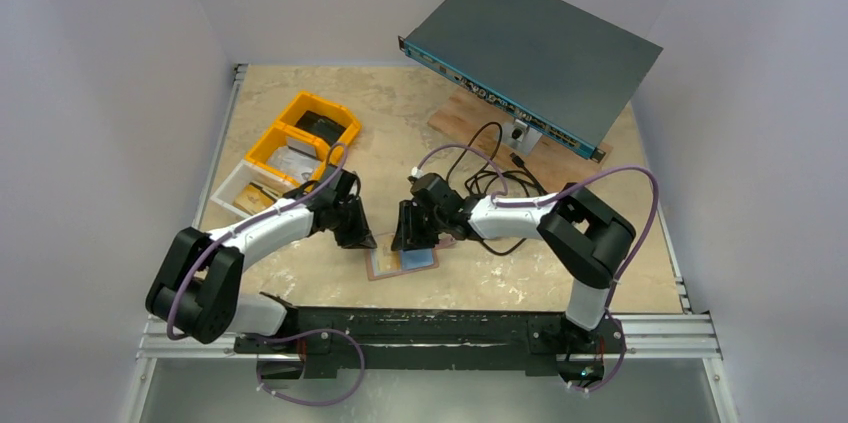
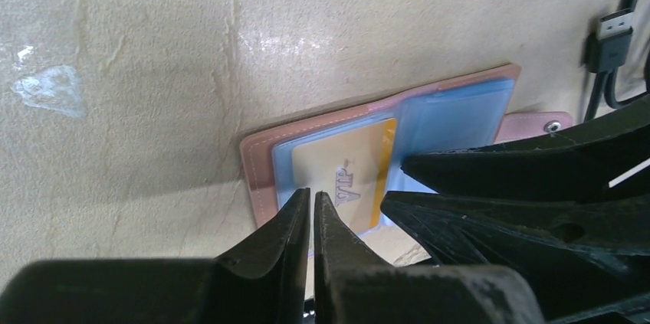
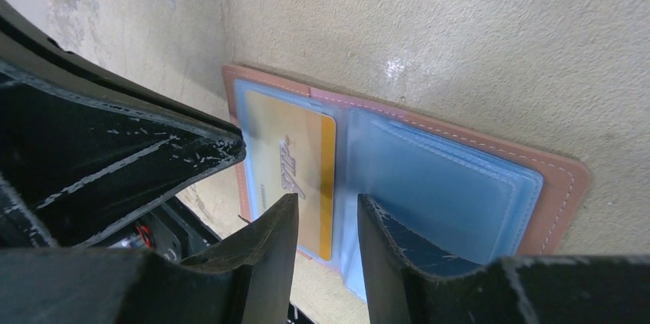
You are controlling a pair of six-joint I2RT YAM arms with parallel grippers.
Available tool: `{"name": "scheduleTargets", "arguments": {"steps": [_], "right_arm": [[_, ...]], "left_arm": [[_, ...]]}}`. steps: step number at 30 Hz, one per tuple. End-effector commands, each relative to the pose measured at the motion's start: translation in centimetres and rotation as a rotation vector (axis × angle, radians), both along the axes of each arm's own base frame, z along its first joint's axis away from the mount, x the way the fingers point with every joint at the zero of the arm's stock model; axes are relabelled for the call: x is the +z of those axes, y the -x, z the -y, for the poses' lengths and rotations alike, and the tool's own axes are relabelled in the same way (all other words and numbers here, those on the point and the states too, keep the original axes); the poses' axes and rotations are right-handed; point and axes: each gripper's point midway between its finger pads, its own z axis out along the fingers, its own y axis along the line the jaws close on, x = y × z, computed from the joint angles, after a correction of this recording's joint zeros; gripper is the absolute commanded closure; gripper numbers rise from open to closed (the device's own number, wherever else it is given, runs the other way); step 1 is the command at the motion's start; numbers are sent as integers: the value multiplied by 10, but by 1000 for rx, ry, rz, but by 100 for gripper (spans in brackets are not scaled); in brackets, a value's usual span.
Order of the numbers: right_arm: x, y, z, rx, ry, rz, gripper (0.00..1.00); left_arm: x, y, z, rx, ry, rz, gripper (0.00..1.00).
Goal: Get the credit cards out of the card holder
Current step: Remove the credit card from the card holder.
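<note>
Mid-counter (image 1: 520,278), your nearly shut left tool (image 2: 312,198) meets the thin, likely slick gold card (image 2: 345,175) in the tan leather holder (image 2: 257,178); pinch its edge; right tool (image 3: 328,209) ajar, both empty.

Pink-tan card holder (image 2: 257,172), gold-yellow card (image 2: 345,175)

The left arm (image 1: 268,230) and right arm (image 1: 512,213) look alike: white tubular links between bulky black joint housings. A thin purple cable (image 1: 630,168) runs along each arm. Both bases are fixed to 1 black crossbar (image 1: 420,328). The left gripper (image 2: 313,200) and right gripper (image 3: 327,209) are matte black, each with 2 tapered fingers (image 3: 260,255) marked by pale scratches and scuffs.
</note>
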Motion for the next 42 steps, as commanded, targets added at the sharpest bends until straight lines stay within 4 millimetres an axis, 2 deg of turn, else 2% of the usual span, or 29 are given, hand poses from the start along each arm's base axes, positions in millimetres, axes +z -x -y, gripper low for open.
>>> {"name": "scheduleTargets", "arguments": {"steps": [1,9,21,31,37,42], "right_arm": [[1,1,0,-2,-33,-5,65],[-1,1,1,-1,-35,-6,65],[-4,11,-6,23,-91,-63,66],[-2,15,-1,-13,-222,-146,76],[6,15,2,-30,-331,-177,78],[11,16,-1,-28,-400,-197,86]], "left_arm": [[-5,-3,1,4,10,7,96],[-17,5,-6,13,-33,-29,100],[-30,12,0,10,-56,-80,100],[-34,15,-4,16,-80,-94,100],[-35,17,-6,19,-93,-101,100],[-35,17,-7,18,-96,-103,100]]}}
